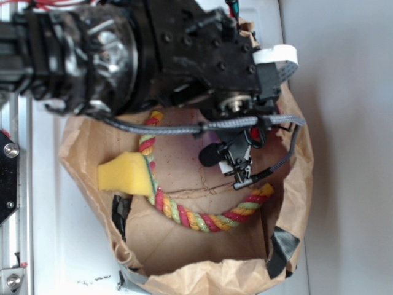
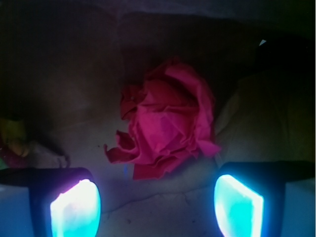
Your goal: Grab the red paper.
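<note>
my gripper [image 2: 157, 205] hangs with fingers [image 2: 75, 210] spread wide, the red paper [image 2: 165, 131] lying dead ahead, centred between them, untouched.

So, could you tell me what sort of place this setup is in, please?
Probably a lab tabletop rig rather than a home: a robot arm reaches into a taped brown paper bag holding test props, a braided rope, a yellow sponge and the crumpled red paper, beside a metal rail.
</note>
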### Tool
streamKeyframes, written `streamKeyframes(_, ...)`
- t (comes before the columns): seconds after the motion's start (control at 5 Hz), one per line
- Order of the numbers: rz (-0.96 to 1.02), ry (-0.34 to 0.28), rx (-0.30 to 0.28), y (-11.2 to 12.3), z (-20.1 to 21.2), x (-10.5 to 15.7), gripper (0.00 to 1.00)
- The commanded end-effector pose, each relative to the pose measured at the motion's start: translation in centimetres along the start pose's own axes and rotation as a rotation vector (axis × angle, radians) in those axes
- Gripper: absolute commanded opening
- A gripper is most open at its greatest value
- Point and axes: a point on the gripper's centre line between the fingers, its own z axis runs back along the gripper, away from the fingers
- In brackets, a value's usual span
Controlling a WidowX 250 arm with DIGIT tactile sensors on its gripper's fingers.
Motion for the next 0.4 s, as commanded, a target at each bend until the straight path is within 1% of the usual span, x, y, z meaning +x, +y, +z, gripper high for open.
streamKeyframes(0.0,-0.011,-0.13,-0.026,-1.1,2.4,2.8,1.0)
streamKeyframes(0.2,-0.024,-0.133,-0.017,-2.2,2.1,3.2,1.0)
